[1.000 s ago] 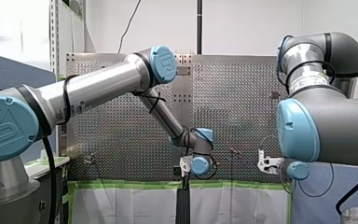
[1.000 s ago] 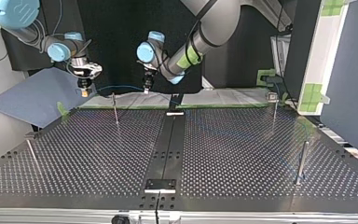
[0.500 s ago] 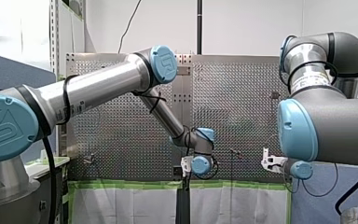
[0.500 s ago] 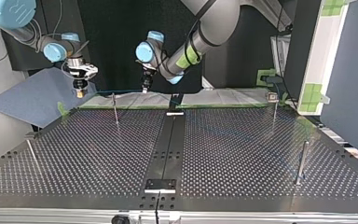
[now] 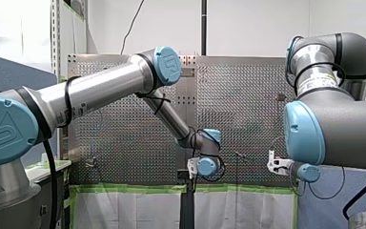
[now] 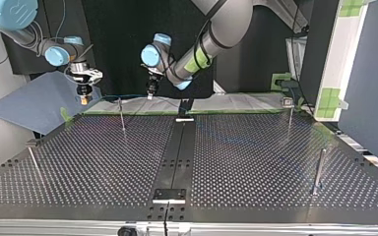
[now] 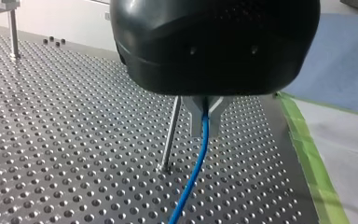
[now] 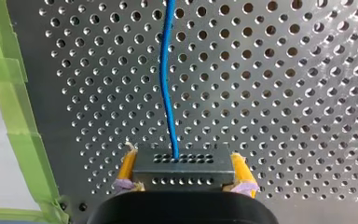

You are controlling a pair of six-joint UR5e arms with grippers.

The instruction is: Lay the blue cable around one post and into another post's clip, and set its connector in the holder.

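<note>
Edging toward 9 o'clock in the top view since a second ago, my left gripper [image 7: 205,125] is pinching the thin blue cable [image 7: 193,172] between metal fingers [image 7: 196,119]; my right gripper [image 8: 182,176] is clamping the dark perforated rectangular connector [image 8: 182,161] between yellow pads [image 8: 128,168]. The cable is stretching between them along a 3-to-9 o'clock line; the slim upright metal post [image 6: 122,115] is standing at 8 o'clock from my left gripper, seemingly the nearer one.

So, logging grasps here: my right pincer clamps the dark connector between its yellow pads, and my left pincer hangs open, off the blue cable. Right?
Not quite: the left wrist view shows my left pincer shut on the blue cable, not open. My right pincer does clamp the connector between yellow pads.
</note>
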